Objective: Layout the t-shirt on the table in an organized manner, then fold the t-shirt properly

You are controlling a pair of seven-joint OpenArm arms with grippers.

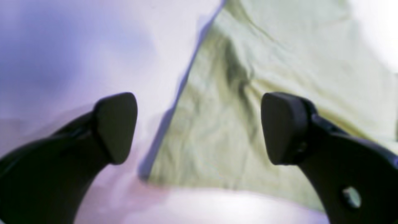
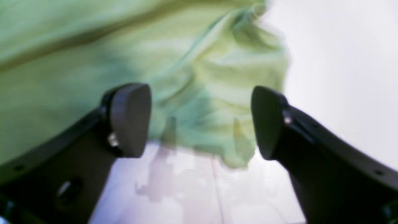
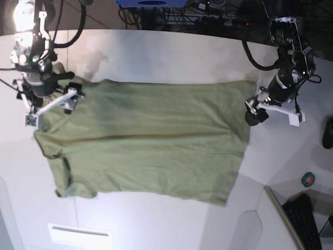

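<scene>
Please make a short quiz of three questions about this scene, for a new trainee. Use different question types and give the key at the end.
1. True or false: the left tool is shut on the t-shirt.
2. What lies spread on the table? A) a towel B) a green t-shirt C) trousers
3. Fill in: in the right wrist view, the right tool stands ____ above the shirt's bunched edge.

Key: 1 false, its pads stand apart with nothing between them; 2 B; 3 open.

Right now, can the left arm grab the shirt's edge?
Probably yes. The left gripper is open right over the shirt's edge, and nothing lies between them on the table.
</scene>
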